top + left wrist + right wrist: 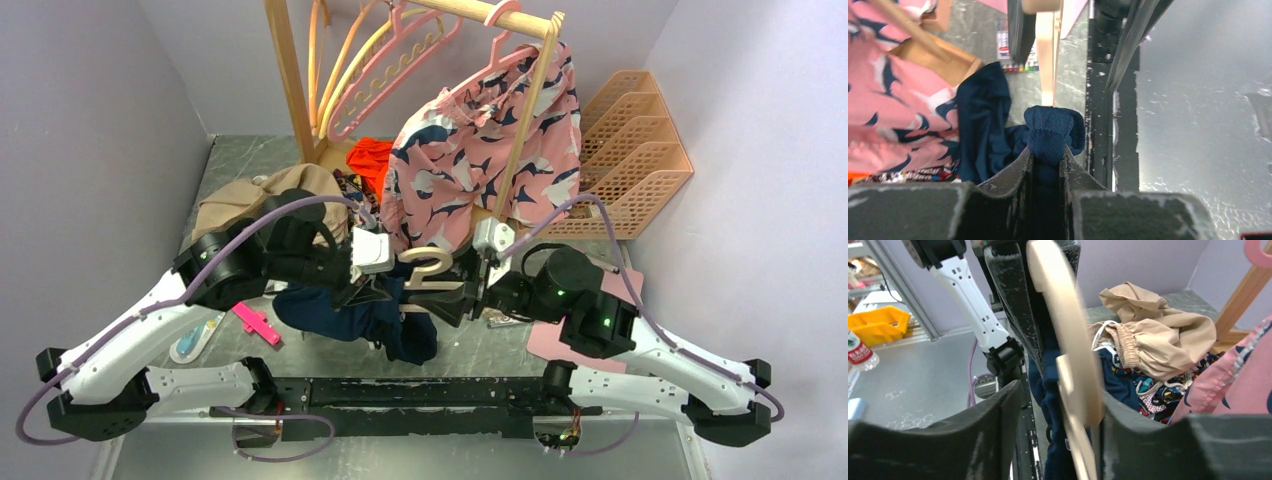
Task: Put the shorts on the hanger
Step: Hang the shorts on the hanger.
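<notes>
The navy shorts (345, 318) hang bunched between the two arms above the table's near edge. My left gripper (383, 286) is shut on a fold of the shorts (1050, 132); in the left wrist view the cloth fills the narrow gap between the jaws of the left gripper (1048, 154). The cream hanger (430, 268) sits between both grippers, hook up. My right gripper (1063, 396) stands open: the hanger (1070, 335) leans against its right finger (1128, 420), the left finger (998, 410) is well apart, and the shorts (1048, 390) hang behind the hanger.
A wooden rack (290, 80) at the back carries pink hangers (395, 60) and pink printed shorts (480, 150). A tan garment (250, 200) lies back left, an orange file organiser (630, 150) back right. A pink clip (256, 322) lies near the left arm.
</notes>
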Available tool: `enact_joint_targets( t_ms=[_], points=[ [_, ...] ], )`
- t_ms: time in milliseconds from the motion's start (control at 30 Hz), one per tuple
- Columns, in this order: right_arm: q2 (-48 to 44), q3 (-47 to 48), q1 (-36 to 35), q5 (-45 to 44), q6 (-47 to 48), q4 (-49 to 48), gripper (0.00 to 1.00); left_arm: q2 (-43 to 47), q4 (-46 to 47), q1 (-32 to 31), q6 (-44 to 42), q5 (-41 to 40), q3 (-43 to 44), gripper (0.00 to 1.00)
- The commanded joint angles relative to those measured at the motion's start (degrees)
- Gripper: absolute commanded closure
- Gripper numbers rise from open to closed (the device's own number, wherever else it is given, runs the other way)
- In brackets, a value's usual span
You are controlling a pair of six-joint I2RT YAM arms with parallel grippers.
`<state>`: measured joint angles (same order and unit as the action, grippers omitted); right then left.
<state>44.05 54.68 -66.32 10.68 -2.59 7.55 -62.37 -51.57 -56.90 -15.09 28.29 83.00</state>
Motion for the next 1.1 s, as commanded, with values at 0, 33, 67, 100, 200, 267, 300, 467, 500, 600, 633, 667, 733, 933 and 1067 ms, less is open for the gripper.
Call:
enact_joint_targets(
  t_ms=[0,33,67,100,200,267,300,467,500,600,633,667,733,933,1067],
  points=[
    [-2.44,4.92,-0.21,-4.95,-2.05,2.59,0.42,6.09,7.18,-0.22,2.31,-7.77,-3.05,0.93],
    [-2.9,5.62,-0.14,-5.64,-2.37,3.79,0.4,7.41,8.02,-0.22,2.65,-8.78,-3.7,0.93],
    [-3.35,6.29,-0.2,-6.47,-2.68,5.05,0.38,8.76,8.76,-0.22,3.08,-9.97,-4.46,0.93],
    [-3.92,6.81,-0.16,-7.27,-3.02,6.15,0.37,10.04,9.35,-0.22,3.53,-11.22,-4.96,0.93],
    [-5.3,8.13,-0.26,-10.32,-4.5,9.37,0.36,13.95,11.11,-0.22,4.94,-15.84,-6.31,0.93],
    [-6.35,8.35,-0.27,-13.36,-5.9,11.14,0.36,16.83,12.75,-0.22,6.11,-19.15,-7.21,0.93],
    [-6.83,8.18,-0.23,-15.17,-6.71,11.96,0.36,18.48,13.67,-0.22,6.77,-20.19,-7.5,0.93],
    [-8.93,4.31,-0.22,-23.25,-10.96,13.07,0.36,25.62,18.54,-0.22,9.52,-21.05,-7.4,0.93],
    [-9.16,3.28,-0.15,-23.3,-12.25,12.21,0.36,26.3,19.21,-0.22,9.88,-20.79,-7.08,0.93],
    [-8.32,-2.39,-0.23,-19.95,-16.01,8.29,0.37,27.17,20.46,-0.22,10.24,-20.6,-5.79,0.93],
    [-7.56,-3.81,-0.23,-18.41,-17.13,7.17,0.38,27.14,20.77,-0.22,10.21,-20.63,-5.43,0.93],
    [-6.62,-4.89,-0.26,-16.89,-18.33,6.38,0.38,27.13,21.06,-0.22,10.11,-20.8,-5.2,0.93],
    [-4.18,-6.72,-0.21,-16.02,-20.67,5.16,0.39,27.06,21.89,-0.22,10.11,-21.66,-5.16,0.93],
    [-4.21,-11.87,-0.26,-19.96,-26.1,-3.29,0.39,28.18,25.8,-0.22,9.96,-25.15,-7.1,0.93],
    [-3.59,-11.47,-0.25,-20.13,-26.86,-4.79,0.39,28.69,27.14,-0.23,9.59,-27.99,-7.23,0.93]
  ],
)
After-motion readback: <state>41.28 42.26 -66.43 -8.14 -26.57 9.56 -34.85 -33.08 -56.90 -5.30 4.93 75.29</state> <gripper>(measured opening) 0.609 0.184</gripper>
